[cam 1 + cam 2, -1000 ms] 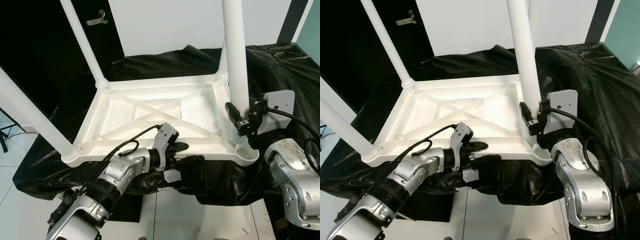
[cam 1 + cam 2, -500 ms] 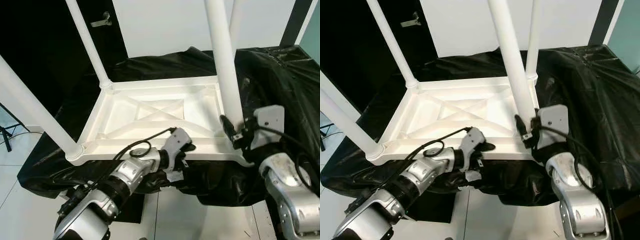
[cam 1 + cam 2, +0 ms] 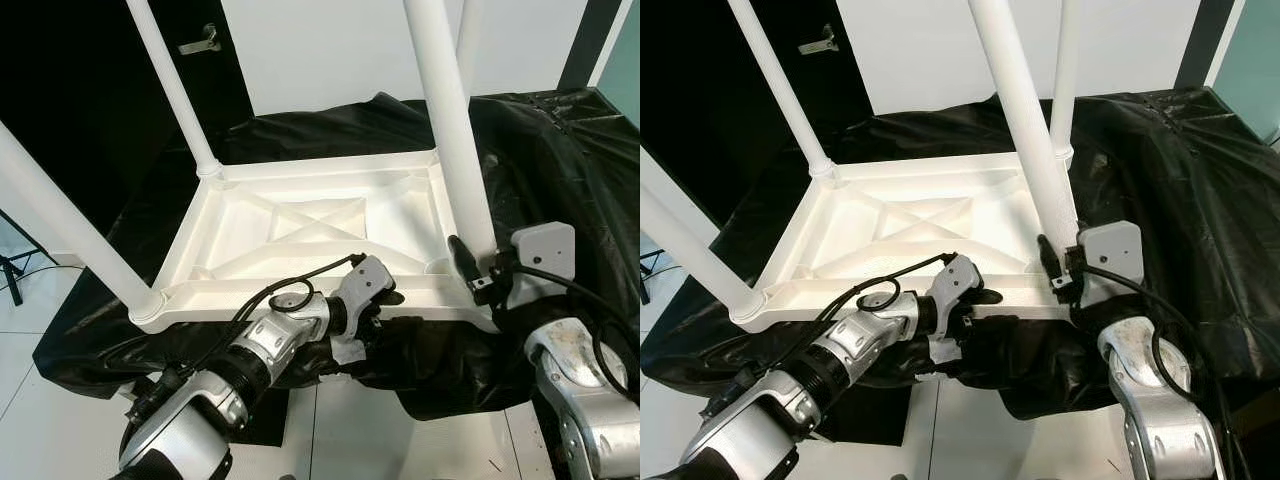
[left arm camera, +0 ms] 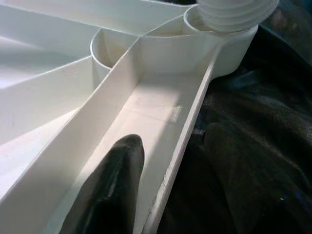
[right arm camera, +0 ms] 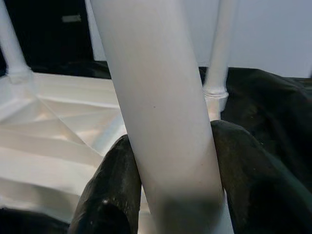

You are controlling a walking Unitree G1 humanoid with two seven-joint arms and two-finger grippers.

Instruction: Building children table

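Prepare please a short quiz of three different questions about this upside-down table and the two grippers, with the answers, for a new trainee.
1. True or false: the right gripper grips a leg of the white table.
2. The left gripper is at:
A. the far rim
B. the near rim
C. a far leg
3. What covers the surface under the table?

Key:
1. True; its fingers press on both sides of the leg.
2. B; one finger lies inside the rim channel, the other outside.
3. A black sheet.

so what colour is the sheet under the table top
Black and glossy. The sheet under the white table top shows best in the right eye view.
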